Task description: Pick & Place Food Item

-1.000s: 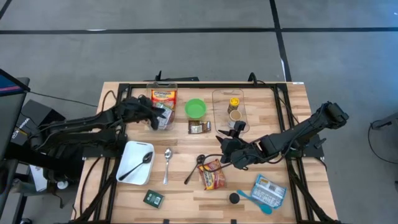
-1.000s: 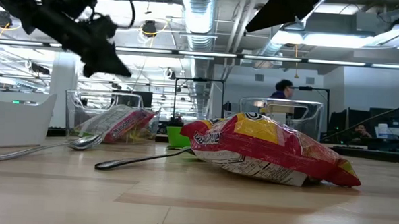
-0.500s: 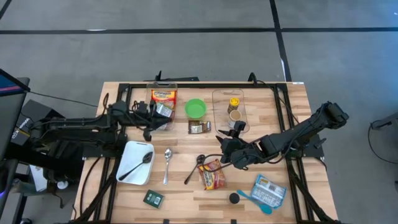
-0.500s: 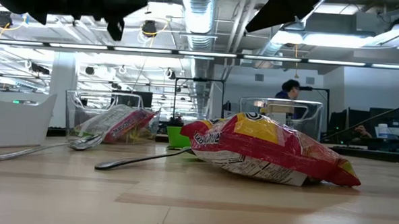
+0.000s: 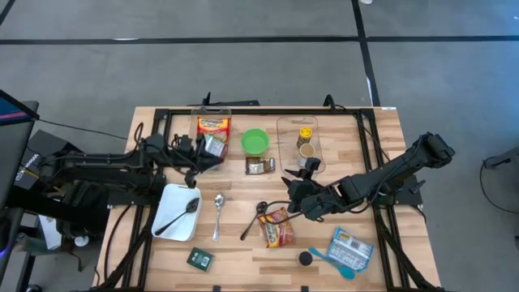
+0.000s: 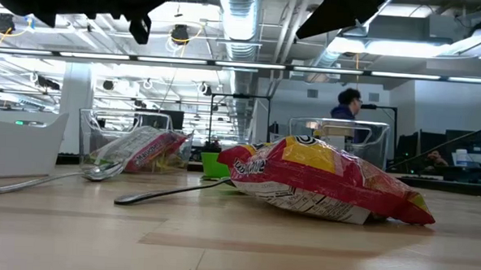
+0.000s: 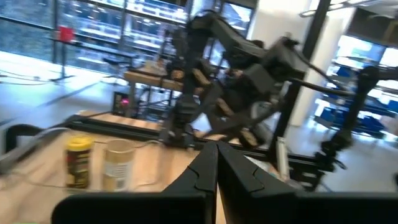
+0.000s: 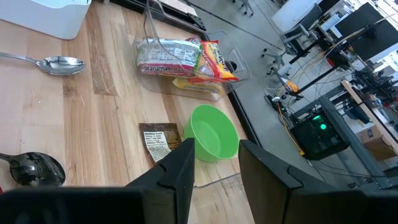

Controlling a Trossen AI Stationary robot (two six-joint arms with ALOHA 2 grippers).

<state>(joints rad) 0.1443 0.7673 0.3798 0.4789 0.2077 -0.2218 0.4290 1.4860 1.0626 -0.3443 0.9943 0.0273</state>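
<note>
Left gripper [image 5: 197, 161]: my wrist camera shows the two dark fingers pressed together, nothing between them. It hangs above the table just beside the clear bin [image 5: 212, 114], over the ramen packs' near end.

Right gripper [image 5: 293, 193]: fingers [image 8: 177, 167] spread apart with a clear gap, empty. It hovers near the table's middle, just beside the red-and-yellow chip bag [image 5: 277, 229], not touching it as far as I can tell from above.

Outward from the left side: two ramen packs [image 5: 213, 128] lie in that clear bin, one yellow-red, one greyish. A white tray [image 5: 165, 212] with a black spoon sits toward the front. A silver spoon [image 5: 218, 212] lies just beside the tray.

Outward from the right side: a green bowl [image 5: 255, 142] and a small brown packet [image 5: 259, 166] sit between the two bins. A second clear bin [image 5: 284, 132] holds a yellow-lidded jar [image 5: 305, 134] and another jar. A blue-white pouch [image 5: 351, 247] lies at the front right.

Progress, my judgement: neither gripper holds food, so no pick is under way. The packs in the bin may already be placed; I cannot confirm that. The chip bag lies loose on the wood, a likely next item. The low view shows it flat and unheld. A person moves in the room behind.
</note>
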